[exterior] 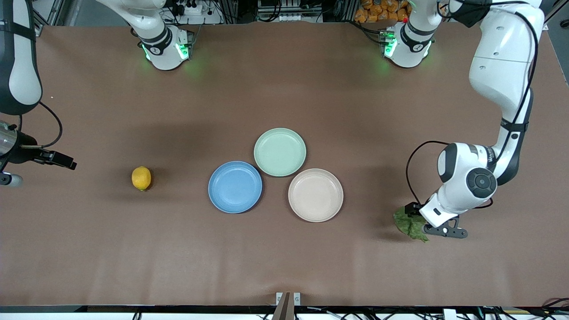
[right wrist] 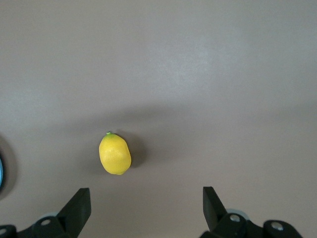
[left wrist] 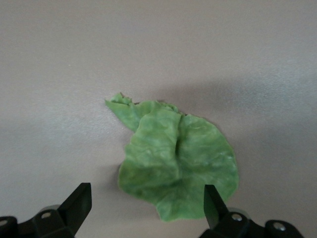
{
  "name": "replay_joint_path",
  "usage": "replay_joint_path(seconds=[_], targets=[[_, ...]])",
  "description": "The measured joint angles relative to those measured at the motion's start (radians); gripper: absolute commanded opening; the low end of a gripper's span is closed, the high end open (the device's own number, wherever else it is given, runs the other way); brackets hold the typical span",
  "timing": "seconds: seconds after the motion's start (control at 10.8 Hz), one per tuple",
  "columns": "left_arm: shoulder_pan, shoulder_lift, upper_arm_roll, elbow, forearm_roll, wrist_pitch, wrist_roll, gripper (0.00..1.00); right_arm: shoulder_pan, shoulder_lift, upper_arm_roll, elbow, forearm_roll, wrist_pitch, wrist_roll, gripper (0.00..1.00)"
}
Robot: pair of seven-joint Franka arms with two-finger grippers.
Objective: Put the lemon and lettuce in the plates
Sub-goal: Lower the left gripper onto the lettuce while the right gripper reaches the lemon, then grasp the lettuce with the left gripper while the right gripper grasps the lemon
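Observation:
The lemon [exterior: 141,178] lies on the brown table toward the right arm's end, apart from the plates. The blue plate [exterior: 235,187] and the beige-white plate [exterior: 315,194] sit empty mid-table. The lettuce [exterior: 411,224] lies flat on the table toward the left arm's end. My left gripper [left wrist: 147,204] is open, just above the lettuce [left wrist: 178,163], with the leaf's edge between its fingertips. My right gripper [right wrist: 146,206] is open and empty over bare table, and the lemon [right wrist: 115,154] lies a little ahead of it. The right arm shows only at the front view's edge.
A pale green plate [exterior: 280,152] sits empty, touching the other two plates and farther from the front camera. The blue plate's rim [right wrist: 1,171] shows at the edge of the right wrist view. Bare table lies between the lemon, the plates and the lettuce.

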State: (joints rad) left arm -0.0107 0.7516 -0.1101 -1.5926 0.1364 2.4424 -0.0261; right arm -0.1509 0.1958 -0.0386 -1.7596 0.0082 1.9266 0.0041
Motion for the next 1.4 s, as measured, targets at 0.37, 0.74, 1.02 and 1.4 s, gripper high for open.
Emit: replay_joint_path(seconds=[0.37,0.74,1.02,1.4], targets=[[-0.003,0.048,-0.001,0.011,0.0,0.037,-0.018,0.53,0.051,0.085,0.007,-0.007,0.0,-0.021,0.006,1.0],[-0.005,0.052,-0.002,0.023,0.0,0.037,-0.018,0.0,0.069,0.173,0.009,-0.041,0.01,0.072,0.007,1.0],[-0.005,0.051,-0.002,0.03,0.0,0.037,-0.02,0.0,0.077,0.199,0.008,-0.135,0.03,0.222,0.012,1.0],[-0.053,0.002,-0.009,0.052,0.001,-0.041,-0.132,0.0,0.082,0.26,0.015,-0.163,0.062,0.259,0.012,1.0]])
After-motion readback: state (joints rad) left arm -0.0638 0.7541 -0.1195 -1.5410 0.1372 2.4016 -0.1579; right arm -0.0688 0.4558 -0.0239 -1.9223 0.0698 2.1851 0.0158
